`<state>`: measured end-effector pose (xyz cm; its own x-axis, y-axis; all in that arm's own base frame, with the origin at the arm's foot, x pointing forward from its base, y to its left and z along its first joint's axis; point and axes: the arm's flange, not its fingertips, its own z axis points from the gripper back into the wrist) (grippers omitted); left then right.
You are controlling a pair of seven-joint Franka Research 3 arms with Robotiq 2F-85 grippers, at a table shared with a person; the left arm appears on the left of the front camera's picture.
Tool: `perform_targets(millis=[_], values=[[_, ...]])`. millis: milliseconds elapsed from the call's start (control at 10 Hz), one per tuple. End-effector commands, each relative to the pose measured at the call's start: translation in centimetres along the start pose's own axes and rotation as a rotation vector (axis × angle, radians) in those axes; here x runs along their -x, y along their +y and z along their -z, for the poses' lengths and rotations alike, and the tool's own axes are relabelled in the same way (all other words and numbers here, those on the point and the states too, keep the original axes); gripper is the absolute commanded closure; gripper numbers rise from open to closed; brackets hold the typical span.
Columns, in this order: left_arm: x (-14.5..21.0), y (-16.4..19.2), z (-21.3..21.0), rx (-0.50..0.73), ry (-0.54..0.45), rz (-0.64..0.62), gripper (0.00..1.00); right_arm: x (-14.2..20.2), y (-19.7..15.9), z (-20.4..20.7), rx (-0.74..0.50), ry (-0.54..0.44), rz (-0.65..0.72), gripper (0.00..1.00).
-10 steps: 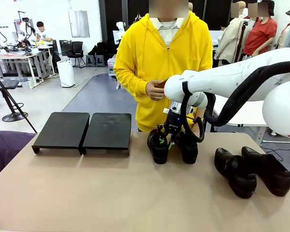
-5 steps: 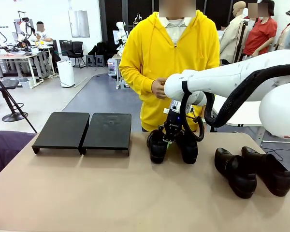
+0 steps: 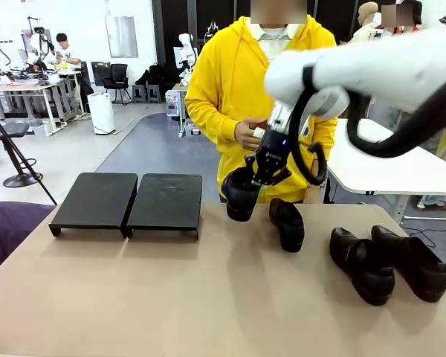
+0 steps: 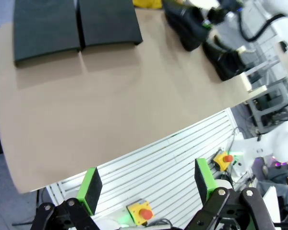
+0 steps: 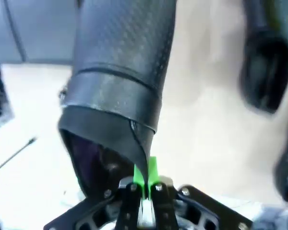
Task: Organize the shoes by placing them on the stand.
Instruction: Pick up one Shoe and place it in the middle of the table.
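My right gripper (image 3: 259, 182) is shut on the rim of a glossy black shoe (image 3: 240, 195) and holds it above the table, toe down. Up close in the right wrist view, that shoe (image 5: 119, 91) hangs from the green pads (image 5: 145, 173), pinched on its collar edge. A second shoe (image 3: 287, 222) lies on the table just right of the lifted one. Two more shoes (image 3: 363, 265) (image 3: 410, 262) sit side by side at the right. The black stand (image 3: 128, 202) of two flat sections is at the back left. My left gripper (image 4: 146, 184) hangs open off the table's near edge.
A person in a yellow hoodie (image 3: 230, 89) stands at the far edge behind the lifted shoe, one hand held at the waist and the other lower. The tan table (image 3: 171, 297) is bare between the stand and the shoes. A white table (image 3: 401, 167) stands at the back right.
My right gripper has closed on the leftmost shoe and lifted it off the table. The arm has risen. The other shoes and the stand have not moved.
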<state>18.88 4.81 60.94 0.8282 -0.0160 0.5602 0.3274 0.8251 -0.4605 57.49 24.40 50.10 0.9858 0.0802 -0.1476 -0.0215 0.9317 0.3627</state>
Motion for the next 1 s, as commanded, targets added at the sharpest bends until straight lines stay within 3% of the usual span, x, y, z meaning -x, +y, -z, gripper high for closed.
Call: perform_targets(millis=[0,200,400,500,600,700,900], values=[[-0.1,0.0,-0.2,0.021,-0.003,0.009,0.0,10.8,0.1,-1.7,-0.034,0.196,-0.001,1.0],[-0.1,0.0,-0.2,0.021,-0.003,0.009,0.0,18.2,3.1,-0.4,0.022,0.238,-0.003,1.0],[-0.1,0.0,-0.2,0.021,-0.003,0.009,0.0,23.1,4.6,1.6,0.03,0.085,0.08,1.0],[-0.1,0.0,-0.2,0.021,-0.003,0.009,0.0,22.8,4.3,1.7,0.03,0.096,0.067,1.0],[-0.1,0.0,-0.2,0.021,-0.003,0.009,0.0,20.1,2.8,0.4,0.051,0.125,0.093,1.0],[-0.1,0.0,-0.2,0.021,-0.003,0.009,0.0,23.4,4.5,1.6,0.064,0.159,0.029,1.0],[-0.1,0.0,-0.2,0.021,-0.003,0.009,0.0,23.4,4.5,1.6,0.064,0.159,0.029,1.0]])
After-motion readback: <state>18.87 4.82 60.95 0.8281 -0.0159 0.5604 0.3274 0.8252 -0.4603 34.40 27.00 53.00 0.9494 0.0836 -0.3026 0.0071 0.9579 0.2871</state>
